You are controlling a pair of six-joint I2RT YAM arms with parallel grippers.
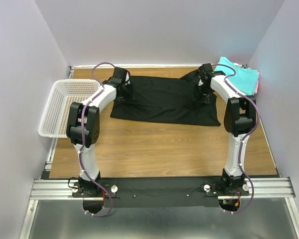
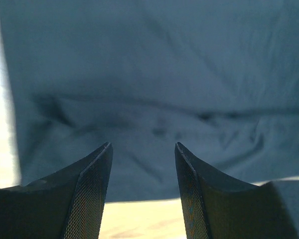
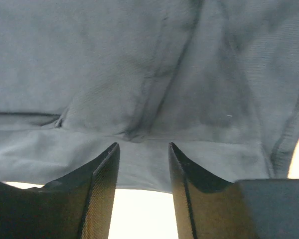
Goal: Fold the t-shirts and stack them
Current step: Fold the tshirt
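Observation:
A large black t-shirt (image 1: pixel 164 99) lies spread flat across the far part of the wooden table. My left gripper (image 1: pixel 125 92) hangs over its left end, jaws open and empty; in the left wrist view (image 2: pixel 142 145) the dark cloth (image 2: pixel 154 74) fills the frame beyond the fingertips. My right gripper (image 1: pixel 200 97) hangs over the shirt's right end, also open and empty; in the right wrist view (image 3: pixel 142 145) creased cloth (image 3: pixel 139 74) lies just beyond the tips. A teal t-shirt (image 1: pixel 239 77) lies at the far right corner with a pink edge (image 1: pixel 258 82) under it.
A white plastic lattice basket (image 1: pixel 65 107) hangs over the table's left edge beside my left arm. Bare wooden table (image 1: pixel 159 149) runs from the black shirt to the arm bases. Walls close in the back and both sides.

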